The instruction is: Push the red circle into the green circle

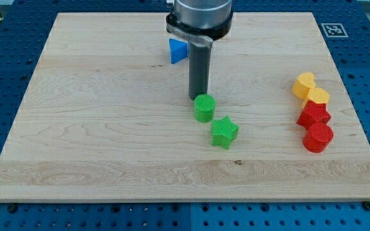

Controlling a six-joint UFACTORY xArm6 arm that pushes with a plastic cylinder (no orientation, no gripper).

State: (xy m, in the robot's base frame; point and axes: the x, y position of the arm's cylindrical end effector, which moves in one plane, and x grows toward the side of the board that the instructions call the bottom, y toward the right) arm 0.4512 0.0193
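The red circle (318, 137) sits at the view's right, at the bottom of a column of blocks. The green circle (204, 108) is near the board's middle. My tip (199, 97) is just above the green circle, at or nearly touching its top edge, far to the left of the red circle.
A green star (224, 131) lies just below and right of the green circle. A red star (313, 115), a yellow hexagon (317, 97) and a yellow heart-like block (303, 84) stack above the red circle. A blue triangle (177, 51) sits behind the arm at the top.
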